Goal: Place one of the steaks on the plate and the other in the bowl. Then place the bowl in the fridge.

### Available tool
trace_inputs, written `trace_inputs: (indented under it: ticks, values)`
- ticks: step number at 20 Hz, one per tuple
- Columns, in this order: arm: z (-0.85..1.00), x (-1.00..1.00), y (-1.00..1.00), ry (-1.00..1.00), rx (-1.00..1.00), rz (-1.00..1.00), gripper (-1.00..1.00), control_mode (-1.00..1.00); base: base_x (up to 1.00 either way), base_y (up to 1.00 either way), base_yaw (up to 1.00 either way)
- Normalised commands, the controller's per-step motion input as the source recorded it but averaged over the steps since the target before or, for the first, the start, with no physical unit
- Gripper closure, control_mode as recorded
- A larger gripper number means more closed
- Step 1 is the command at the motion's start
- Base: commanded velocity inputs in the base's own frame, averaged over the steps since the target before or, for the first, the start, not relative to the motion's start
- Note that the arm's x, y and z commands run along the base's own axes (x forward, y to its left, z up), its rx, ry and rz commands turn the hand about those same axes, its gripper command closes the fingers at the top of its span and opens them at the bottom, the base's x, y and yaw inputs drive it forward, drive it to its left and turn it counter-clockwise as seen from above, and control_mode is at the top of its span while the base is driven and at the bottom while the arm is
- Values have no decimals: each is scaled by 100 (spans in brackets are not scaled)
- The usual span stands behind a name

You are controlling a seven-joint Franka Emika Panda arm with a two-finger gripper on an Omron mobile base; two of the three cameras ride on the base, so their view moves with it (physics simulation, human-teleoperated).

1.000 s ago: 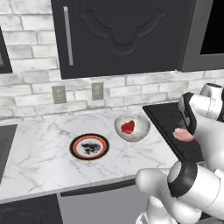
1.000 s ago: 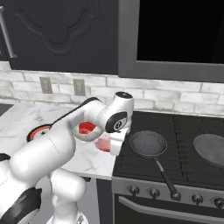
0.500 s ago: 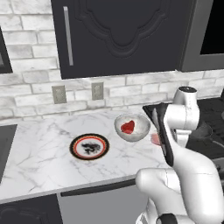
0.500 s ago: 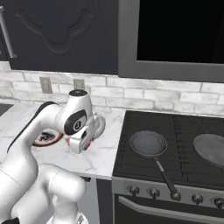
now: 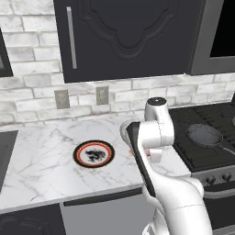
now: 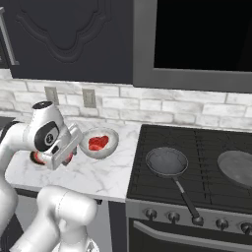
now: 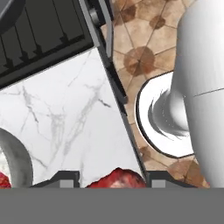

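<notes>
White-veined marble formed the counter (image 5: 41, 160), backed by pale brick and dark upper cabinets (image 5: 124, 32), with a black stove (image 6: 197, 167) adjoining it on one side. On the stove sat a dark frying pan (image 6: 167, 161), its long handle pointing toward the front edge.

My fingers (image 7: 113, 178) were held above the counter, and between their two dark tips lay a steak (image 7: 117, 179), reddish with paler patches; they were pinching this slab, seen at the bottom of the hand view. Beyond it that view looked down on bare marble, the counter's dark front edge and a brown tiled floor (image 7: 140, 52).

The plate (image 5: 93, 153), round with a dark rim and an orange-red inner ring, lay flat on the counter about midway between its front and back. In the right base view my wrist partly covered it.

The bowl (image 6: 99, 142), silvery-grey and deep, stood on the counter between the plate and the stove. Inside it lay the second steak (image 6: 98, 142), bright red; a grey curve of the bowl's rim also showed at the hand view's left edge.
</notes>
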Motion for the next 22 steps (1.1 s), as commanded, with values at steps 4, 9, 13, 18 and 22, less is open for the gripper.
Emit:
trace_inputs:
  ticks: [4,9,13,18,22]
  values:
    - [0,42,99,0,-2,-4,100,-100,0,0,0]
    - [0,56,99,0,0,-4,100,-100,0,0,0]
    - [-7,62,98,0,0,-5,100,-100,0,0,0]
    - [-26,65,51,0,0,-7,100,-100,0,0,0]
    - [-42,63,2,2,0,-7,100,-100,0,0,0]
